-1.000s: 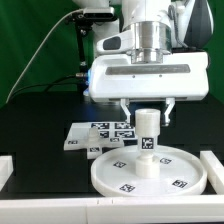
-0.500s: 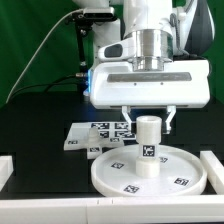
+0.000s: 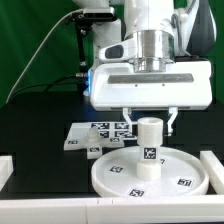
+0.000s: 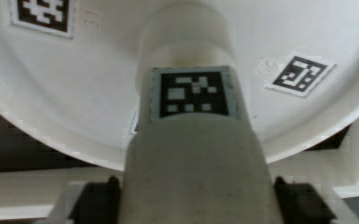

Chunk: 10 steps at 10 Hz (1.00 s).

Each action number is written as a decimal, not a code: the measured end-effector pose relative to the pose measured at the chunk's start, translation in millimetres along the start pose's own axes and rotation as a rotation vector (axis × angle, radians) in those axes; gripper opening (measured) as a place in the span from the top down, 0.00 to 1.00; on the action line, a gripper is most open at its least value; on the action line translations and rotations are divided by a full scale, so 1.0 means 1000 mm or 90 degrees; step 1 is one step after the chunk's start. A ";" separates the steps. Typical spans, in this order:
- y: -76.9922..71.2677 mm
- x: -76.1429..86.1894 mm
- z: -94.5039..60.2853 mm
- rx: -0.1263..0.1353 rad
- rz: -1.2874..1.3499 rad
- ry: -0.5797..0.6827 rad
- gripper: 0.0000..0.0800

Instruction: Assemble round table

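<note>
My pincer (image 3: 148,122) stands closed on the short leg, fingers either side gripping it; the leg stands upright at the centre of the round disc (image 3: 150,177) on the bench (image 3: 35,125).

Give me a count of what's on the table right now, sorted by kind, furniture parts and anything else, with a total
Round discs: 1, the large rimmed disc
Cylindrical legs: 1, the leg standing upright on the disc, gripped between the fingers of the gripper
Marker boards: 1, the marker board behind the disc
Cross-shaped bases: 1, the base behind the disc
White frames: 1, the frame around the disc
Total: 5
</note>
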<state>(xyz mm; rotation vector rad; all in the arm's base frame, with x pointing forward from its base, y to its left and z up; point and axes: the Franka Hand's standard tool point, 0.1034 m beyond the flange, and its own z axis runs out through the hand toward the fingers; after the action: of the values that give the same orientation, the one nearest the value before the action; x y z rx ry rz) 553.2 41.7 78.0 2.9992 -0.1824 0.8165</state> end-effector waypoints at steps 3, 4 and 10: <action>0.000 0.001 0.001 0.001 0.022 -0.013 0.49; 0.001 0.002 0.001 -0.003 0.056 -0.014 0.49; 0.009 0.010 0.006 -0.001 0.241 -0.157 0.49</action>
<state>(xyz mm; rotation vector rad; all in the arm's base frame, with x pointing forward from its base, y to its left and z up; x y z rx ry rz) 563.7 31.5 78.4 3.0990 -0.7735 0.4529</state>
